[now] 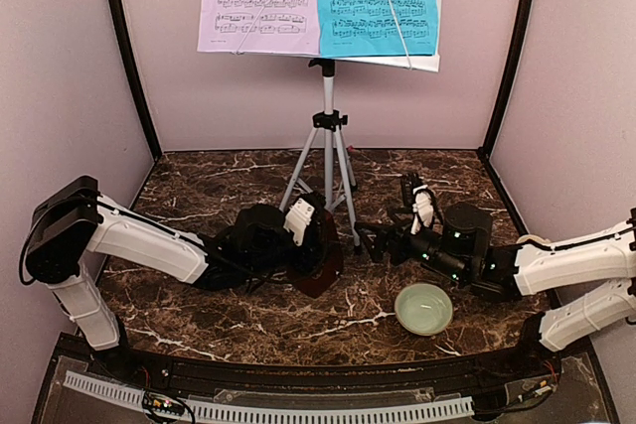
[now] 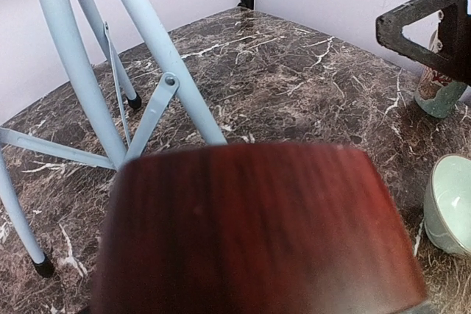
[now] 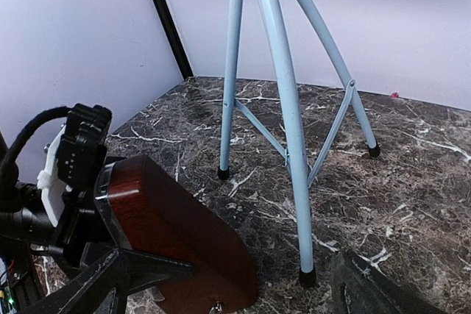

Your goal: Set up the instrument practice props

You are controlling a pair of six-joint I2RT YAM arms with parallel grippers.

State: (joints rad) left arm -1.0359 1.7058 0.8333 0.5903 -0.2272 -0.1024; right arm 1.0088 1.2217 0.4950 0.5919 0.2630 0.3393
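The silver music stand [image 1: 327,141] stands at the back middle on its tripod [image 3: 283,108], with a lavender page [image 1: 258,2] and a cyan page [image 1: 378,2] side by side on its desk. My left gripper [image 1: 310,243] is shut on the reddish-brown metronome [image 1: 322,263], which hangs tilted just in front of the tripod legs. The metronome [image 2: 257,233] fills the lower left wrist view and hides the jaws. My right gripper [image 1: 376,241] is open just right of the metronome [image 3: 169,233]. Its fingers are spread wide and hold nothing.
A pale green bowl [image 1: 424,308] sits on the marble table [image 1: 199,181] at the front right, below the right arm. One tripod foot [image 3: 307,279] rests on the table ahead of the right gripper's fingers. Pale walls close in the back and both sides.
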